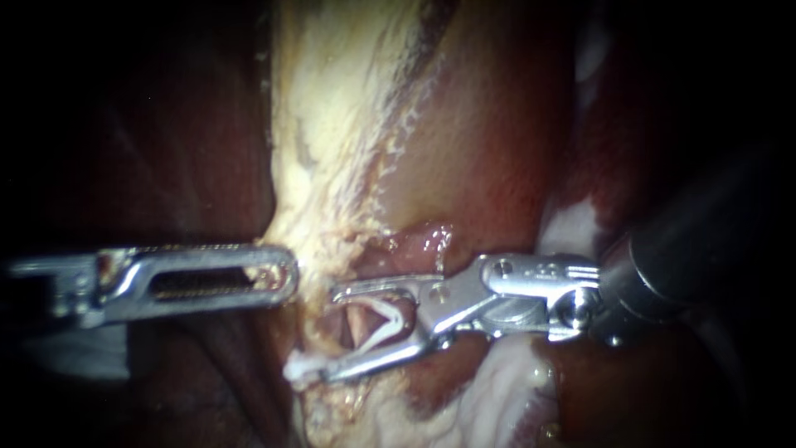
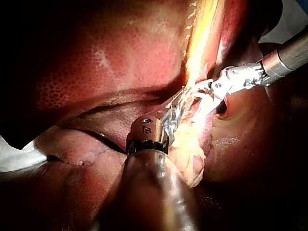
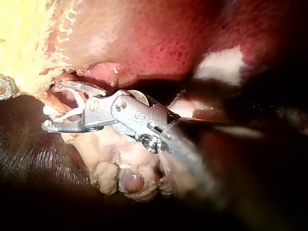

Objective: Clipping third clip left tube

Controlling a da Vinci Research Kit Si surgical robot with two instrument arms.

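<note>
Left instrument (image 1: 288, 274): bright metal, glossy; fine ribbing inside 1 long slot.
Right instrument (image 1: 332, 332): polished metal, glossy, with 2 round pin heads; shaft (image 1: 705, 241) dark and matt.
Clip (image 1: 385, 319): white, plastic-looking, smooth.
Liver (image 2: 120, 62): dark red, wet, glossy, finely mottled surface.
Pale tissue (image 1: 332, 124): yellow-white, rough, stringy, with a wet sheen along its right edge.

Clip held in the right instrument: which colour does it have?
White; the clip shows best in the endoscope view.
</note>
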